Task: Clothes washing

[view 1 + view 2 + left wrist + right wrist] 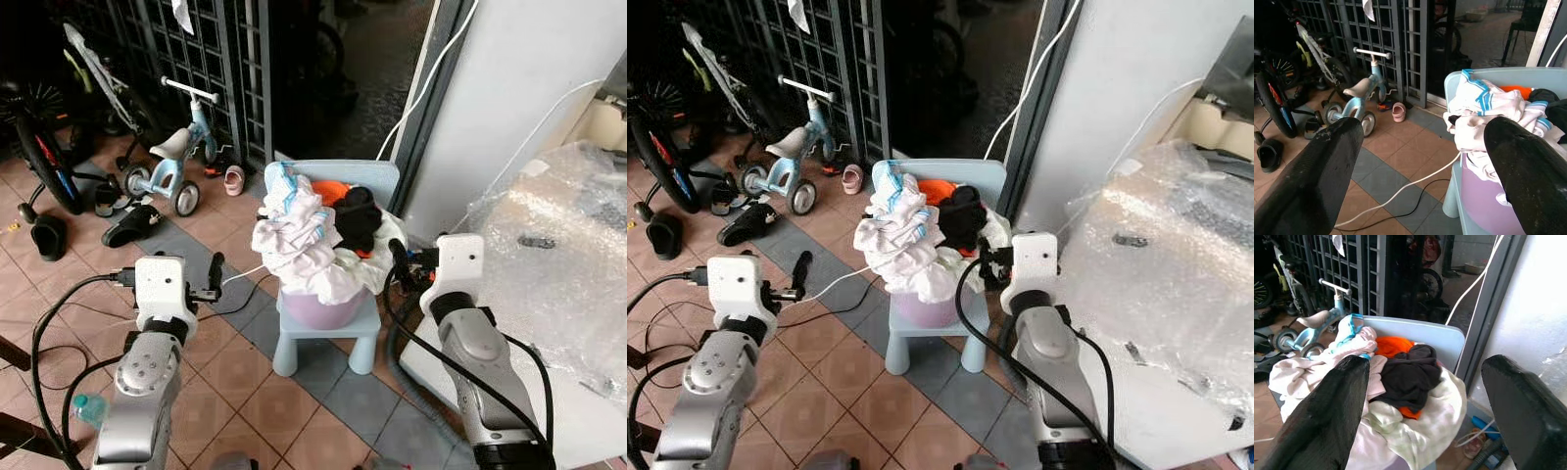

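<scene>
A bubble-wrapped appliance (558, 245) filled the robot's right side, against a white wall (509, 88); ahead, dark metal grille doors (206, 69) stood behind a black bicycle (44, 147) and a pale blue balance bike (176, 157) on the tiled floor (225, 362); a light blue child's chair (333, 328) stood in the middle, carrying a lilac basin (318, 305) heaped with laundry (299, 245): white clothes with blue trim on top, a black garment (358, 217) and something orange (333, 192) behind; the left gripper (1420, 161) hung just left of the chair, fingers spread wide and empty; the right gripper (1430, 401) hovered just right of the heap, likewise wide apart and holding nothing; a white cable (240, 279) trailed over the floor; a black sandal (132, 225) and a small pink shoe (234, 180) lay near the bikes
</scene>
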Robot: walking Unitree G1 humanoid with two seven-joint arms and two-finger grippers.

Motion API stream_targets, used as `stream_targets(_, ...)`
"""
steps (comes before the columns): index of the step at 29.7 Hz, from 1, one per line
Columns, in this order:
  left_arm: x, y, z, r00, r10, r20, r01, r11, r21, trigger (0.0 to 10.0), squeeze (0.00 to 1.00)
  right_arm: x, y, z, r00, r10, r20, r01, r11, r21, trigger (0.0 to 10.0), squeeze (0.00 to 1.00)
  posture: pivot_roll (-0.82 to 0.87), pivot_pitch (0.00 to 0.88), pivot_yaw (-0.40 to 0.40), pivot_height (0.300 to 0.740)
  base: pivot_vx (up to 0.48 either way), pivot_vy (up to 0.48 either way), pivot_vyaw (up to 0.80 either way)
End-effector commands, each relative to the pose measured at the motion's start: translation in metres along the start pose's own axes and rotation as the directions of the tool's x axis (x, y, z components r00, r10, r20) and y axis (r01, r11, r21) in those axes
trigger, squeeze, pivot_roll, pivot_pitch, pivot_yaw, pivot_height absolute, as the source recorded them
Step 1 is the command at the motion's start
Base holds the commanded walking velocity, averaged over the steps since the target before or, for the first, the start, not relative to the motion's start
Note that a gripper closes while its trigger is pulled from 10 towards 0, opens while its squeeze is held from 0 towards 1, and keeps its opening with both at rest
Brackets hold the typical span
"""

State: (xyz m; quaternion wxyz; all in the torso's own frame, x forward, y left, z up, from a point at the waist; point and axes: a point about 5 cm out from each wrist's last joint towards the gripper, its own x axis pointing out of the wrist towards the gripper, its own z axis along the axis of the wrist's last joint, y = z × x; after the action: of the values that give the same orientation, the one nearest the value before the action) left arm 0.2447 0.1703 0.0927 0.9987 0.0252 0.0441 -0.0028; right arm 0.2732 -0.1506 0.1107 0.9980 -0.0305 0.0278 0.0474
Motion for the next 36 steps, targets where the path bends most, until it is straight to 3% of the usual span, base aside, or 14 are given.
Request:
stream_targets(1, 0.003, -0.005, 0.005, 1.000, -0.018, 0.022, 0.018, 1.000, -0.012, 10.0, 0.00, 0.002, -0.003, 0.003, 1.000, -0.020, 0.010, 0.020, 1.000, -0.007, 10.0, 0.00, -0.03, 0.000, 0.005, 0.740, 0.000, 0.000, 0.00)
stream_targets(5, 0.004, -0.007, 0.006, 0.999, -0.026, 0.029, 0.027, 0.999, -0.018, 10.0, 0.00, 0.002, 0.006, 0.005, 0.995, 0.100, 0.003, -0.100, 0.991, -0.093, 10.0, 0.00, -0.03, 0.000, 0.002, 0.740, 0.064, 0.000, 0.00)
stream_targets(11, 0.006, -0.008, 0.006, 0.999, -0.028, 0.030, 0.029, 0.999, -0.024, 10.0, 0.00, 0.003, 0.012, 0.009, 0.984, 0.174, 0.028, -0.172, 0.983, -0.063, 10.0, 0.00, -0.03, 0.000, -0.001, 0.740, 0.262, 0.000, 0.19)
stream_targets(21, 0.007, -0.010, 0.006, 0.999, -0.026, 0.033, 0.027, 0.999, -0.028, 10.0, 0.00, 0.006, 0.013, 0.009, 0.980, 0.196, 0.020, -0.195, 0.979, -0.060, 10.0, 0.00, -0.03, 0.000, -0.004, 0.740, 0.260, 0.000, 0.69)
stream_targets(36, 0.010, -0.013, 0.007, 0.999, -0.029, 0.038, 0.031, 0.999, -0.034, 10.0, 0.00, 0.013, 0.016, 0.001, 0.976, 0.215, -0.036, -0.218, 0.972, -0.089, 10.0, 0.00, -0.03, 0.000, -0.007, 0.740, 0.280, 0.000, 0.00)
